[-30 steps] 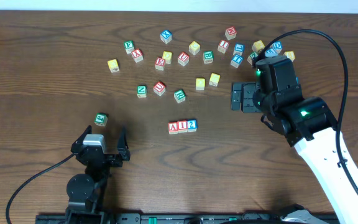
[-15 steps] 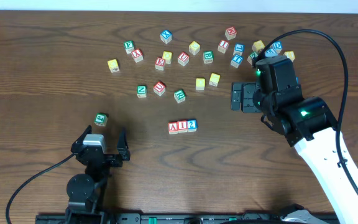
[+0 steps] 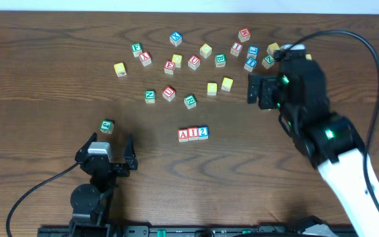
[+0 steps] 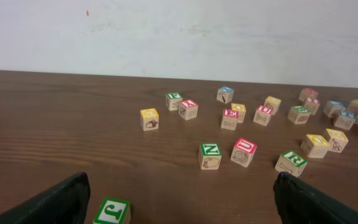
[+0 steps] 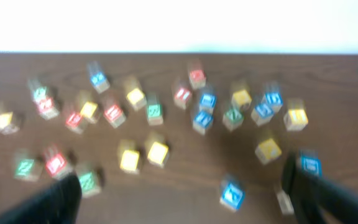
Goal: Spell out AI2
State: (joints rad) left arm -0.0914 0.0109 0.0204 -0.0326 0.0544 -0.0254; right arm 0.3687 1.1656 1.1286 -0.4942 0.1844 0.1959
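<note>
Touching in a row lie the red A, red I and blue 2; both jaws gape empty.

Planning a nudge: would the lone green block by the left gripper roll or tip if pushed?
It likely slides rather than rolls: the lone green block is a cube sitting flat. It looks wooden, so probably stiff and light.

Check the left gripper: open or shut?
Open. The left gripper shows its fingers far apart at the wrist view's lower corners, gripping nothing.
</note>
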